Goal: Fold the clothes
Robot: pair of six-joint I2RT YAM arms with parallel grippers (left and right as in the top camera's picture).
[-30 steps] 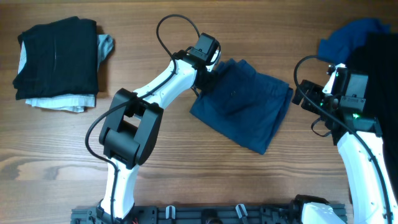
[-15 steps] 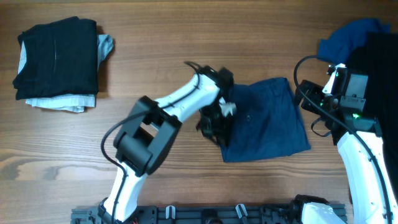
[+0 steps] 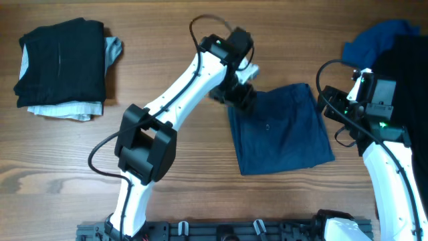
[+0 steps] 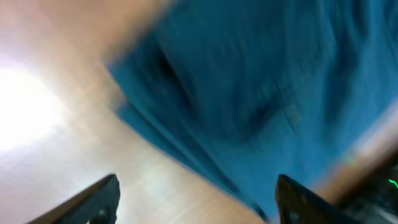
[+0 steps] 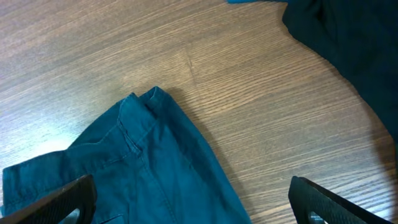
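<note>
Dark blue shorts [image 3: 281, 130], one of the clothes, lie folded flat on the wooden table right of centre. My left gripper [image 3: 242, 96] hovers open at their upper left corner. The left wrist view is blurred, but bare wood shows between the left gripper [image 4: 196, 182] fingers and blue fabric [image 4: 261, 68] lies beyond them. At the shorts' right edge my right gripper [image 3: 332, 107] is open and holds nothing. In the right wrist view the right gripper [image 5: 191, 183] is spread wide over the shorts' waistband corner [image 5: 143, 155].
A folded stack [image 3: 60, 63], black over pale grey-white, sits at the table's far left. A loose pile of a brighter blue garment [image 3: 381, 37] and a black one [image 3: 409, 67] lies at the far right, behind the right arm.
The left gripper swung the shorts round to the right, then opened and let them go. It has since moved back to their upper left corner. The right arm has not moved.
</note>
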